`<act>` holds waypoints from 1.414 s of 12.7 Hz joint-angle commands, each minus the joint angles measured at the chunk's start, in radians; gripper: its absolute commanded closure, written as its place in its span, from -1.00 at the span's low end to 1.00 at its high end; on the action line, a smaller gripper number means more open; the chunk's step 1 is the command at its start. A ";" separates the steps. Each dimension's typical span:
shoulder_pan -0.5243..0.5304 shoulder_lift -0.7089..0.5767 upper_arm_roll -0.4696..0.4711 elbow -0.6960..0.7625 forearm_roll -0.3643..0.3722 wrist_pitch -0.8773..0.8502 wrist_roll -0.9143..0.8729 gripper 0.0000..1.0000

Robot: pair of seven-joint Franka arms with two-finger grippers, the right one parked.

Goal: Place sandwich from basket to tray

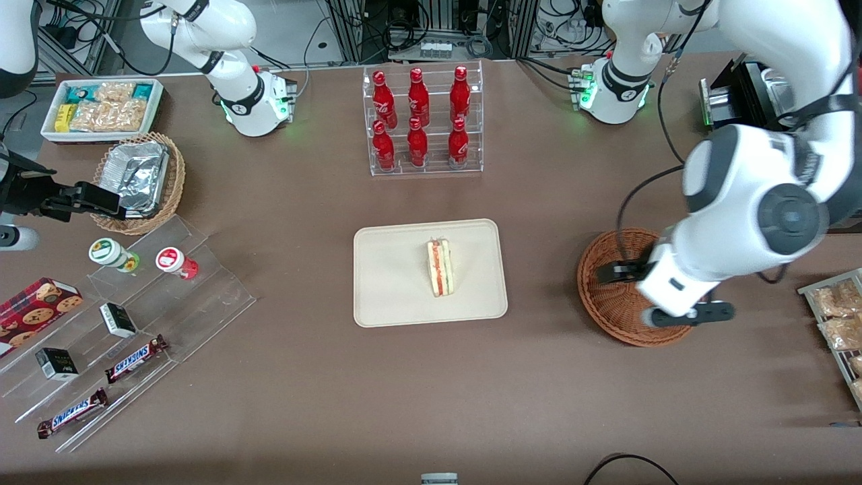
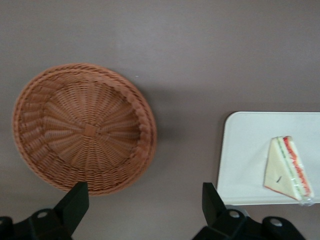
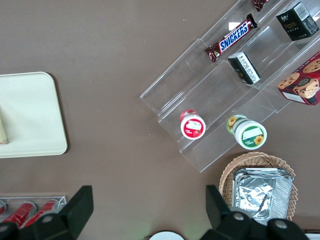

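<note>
The sandwich (image 1: 440, 268) lies on the cream tray (image 1: 390, 283) in the middle of the table, its red, orange and green filling showing. It also shows in the left wrist view (image 2: 288, 167) on the tray (image 2: 245, 150). The reddish-brown wicker basket (image 1: 606, 296) stands toward the working arm's end and is empty (image 2: 85, 127). My left gripper (image 1: 663, 293) hovers above the basket, open and empty; in the left wrist view the gripper (image 2: 144, 190) is over bare table between basket and tray. The tray's corner shows in the right wrist view (image 3: 25, 115).
A clear rack of red cola bottles (image 1: 421, 121) stands farther from the front camera than the tray. Toward the parked arm's end are a tan basket with foil (image 1: 138, 178), a white snack bin (image 1: 101, 108) and acrylic steps with snacks (image 1: 128, 323). A rack of packets (image 1: 838, 323) lies at the working arm's end.
</note>
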 commanded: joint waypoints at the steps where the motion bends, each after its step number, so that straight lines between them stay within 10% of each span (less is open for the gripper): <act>1: 0.050 -0.083 -0.006 -0.072 -0.032 -0.050 0.068 -1.00; 18: 0.173 -0.389 0.038 -0.172 0.027 -0.303 0.217 -1.00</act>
